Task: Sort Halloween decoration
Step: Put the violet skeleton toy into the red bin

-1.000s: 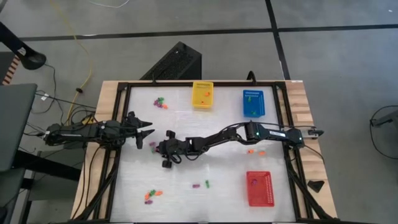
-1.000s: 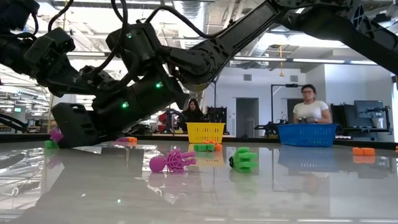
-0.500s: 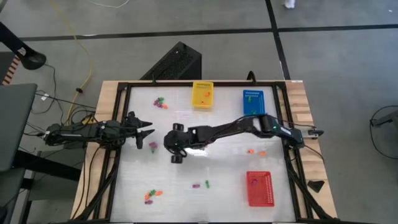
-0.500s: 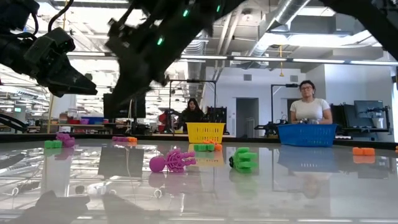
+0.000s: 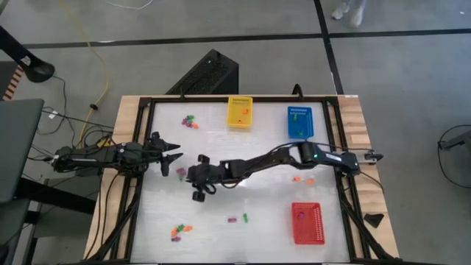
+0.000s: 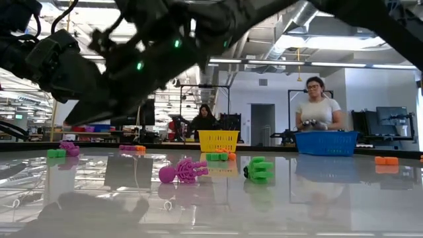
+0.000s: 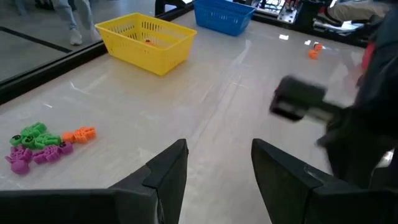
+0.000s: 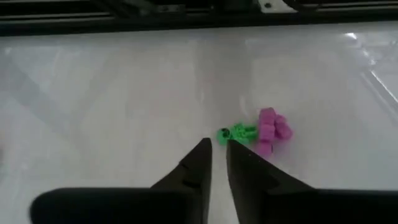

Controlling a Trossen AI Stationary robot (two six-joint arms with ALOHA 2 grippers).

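The Halloween decoration lies in small loose groups on the white table. A green (image 8: 238,132) and a purple trinket (image 8: 272,130) lie side by side just ahead of my right gripper (image 8: 215,149). That gripper hovers above the table left of centre (image 5: 197,179), its fingers a narrow gap apart with nothing between them. My left gripper (image 7: 217,155) waits open at the table's left edge (image 5: 173,155). Other groups lie at the far left (image 5: 190,121), near left (image 5: 179,231), near middle (image 5: 237,218) and right (image 5: 302,179).
A yellow basket (image 5: 240,112) and a blue basket (image 5: 299,122) stand at the far edge, and a red basket (image 5: 307,222) at the near right. A person (image 6: 316,109) stands in the room behind the blue basket.
My right gripper has risen off the table, where it stood low beside the purple and green trinkets at the left. It now hangs above them, at nearly the same spot over the table.
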